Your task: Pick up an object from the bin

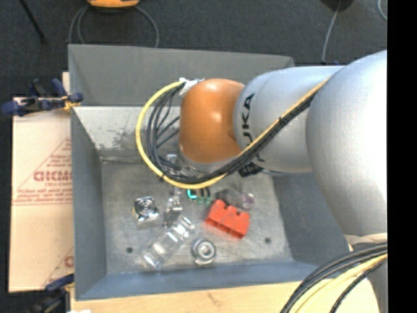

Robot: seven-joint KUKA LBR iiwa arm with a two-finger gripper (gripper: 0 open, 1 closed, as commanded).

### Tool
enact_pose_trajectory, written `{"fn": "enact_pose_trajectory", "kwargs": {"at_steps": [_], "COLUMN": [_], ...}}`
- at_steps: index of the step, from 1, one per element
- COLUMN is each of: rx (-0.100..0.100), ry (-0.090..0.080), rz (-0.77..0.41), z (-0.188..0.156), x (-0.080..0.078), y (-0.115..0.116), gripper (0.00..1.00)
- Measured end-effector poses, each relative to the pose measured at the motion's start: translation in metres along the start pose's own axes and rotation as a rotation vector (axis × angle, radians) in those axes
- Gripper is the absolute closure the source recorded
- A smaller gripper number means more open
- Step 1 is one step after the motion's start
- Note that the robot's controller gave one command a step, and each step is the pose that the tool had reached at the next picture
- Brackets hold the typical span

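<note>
The gripper [174,205] hangs low in the bin [88,194], just above a clear plastic piece [166,243] near the floor's middle; a red block [228,218] lies beside. Whether the claw is apart or together, I cannot tell.

Grey bin [117,188] with red block [228,219]

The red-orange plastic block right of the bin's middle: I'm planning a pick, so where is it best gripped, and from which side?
Probably from straight above, closing across the long flanks of the red-orange plastic block. It lies flat, longer than wide, with bare floor beside it; a small purple piece sits near its upper right end, so grip mid-length.
</note>
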State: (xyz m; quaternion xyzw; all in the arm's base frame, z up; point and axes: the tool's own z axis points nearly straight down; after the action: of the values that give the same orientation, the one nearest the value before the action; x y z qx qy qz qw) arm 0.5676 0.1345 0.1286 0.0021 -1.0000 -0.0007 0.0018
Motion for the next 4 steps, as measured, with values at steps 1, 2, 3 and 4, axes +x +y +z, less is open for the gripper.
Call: {"fn": "enact_pose_trajectory", "kwargs": {"at_steps": [1, 2, 3, 4], "rx": [0.000, 0.002, -0.002, 0.003], "ry": [-0.011, -0.009, -0.020, -0.009], "rz": [-0.167, -0.236, -0.231, -0.542], "z": [0.023, 0.055, 0.052, 0.049], "x": [0.002, -0.010, -0.013, -0.041], "y": [0.015, 0.029, 0.030, 0.008], "gripper": [0.00, 0.00, 1.00, 1.00]}}
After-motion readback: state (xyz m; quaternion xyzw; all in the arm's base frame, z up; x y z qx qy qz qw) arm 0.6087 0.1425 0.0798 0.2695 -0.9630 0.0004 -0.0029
